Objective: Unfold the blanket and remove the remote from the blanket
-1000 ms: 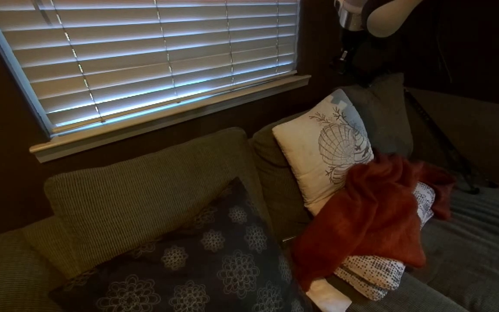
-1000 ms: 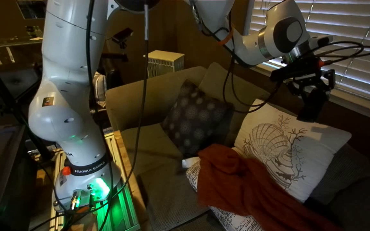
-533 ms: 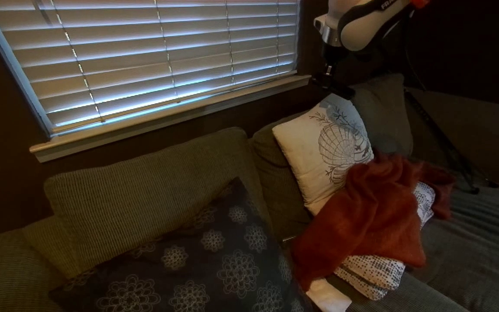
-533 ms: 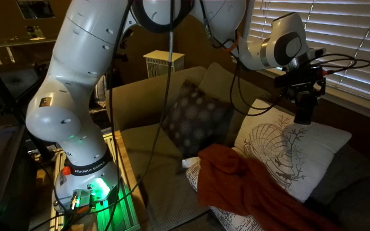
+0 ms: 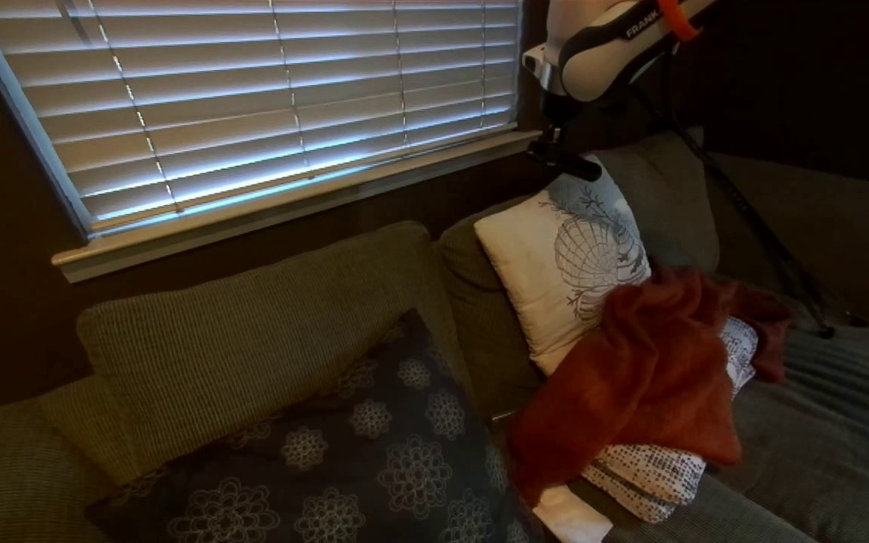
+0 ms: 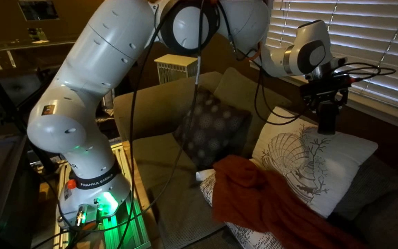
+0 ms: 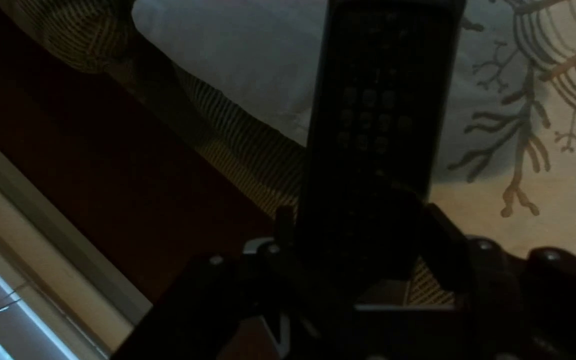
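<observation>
A couch [image 5: 253,332] sits below window blinds [image 5: 276,98]. The remote control [image 7: 370,120], upper middle in the wrist view, is pinched by the gripper [image 7: 360,220]. Best lay it down softly, away from the red blanket [image 5: 631,385], lower right in an exterior view.

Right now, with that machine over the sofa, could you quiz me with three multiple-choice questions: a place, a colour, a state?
1. Where does the blanket lie?
A) On the windowsill
B) Over dotted white fabric
C) On the floor

2. What colour is the light at the robot's base?
A) Green
B) Purple
C) Orange

3. What is the claw doing?
A) Holding the blanket
B) Standing open, holding nothing
C) Holding a remote

1: B, the fabric shows from beneath the blanket in both exterior views.
2: A, an exterior view shows it glowing green.
3: C, the wrist view shows the remote clasped in the claw.
</observation>
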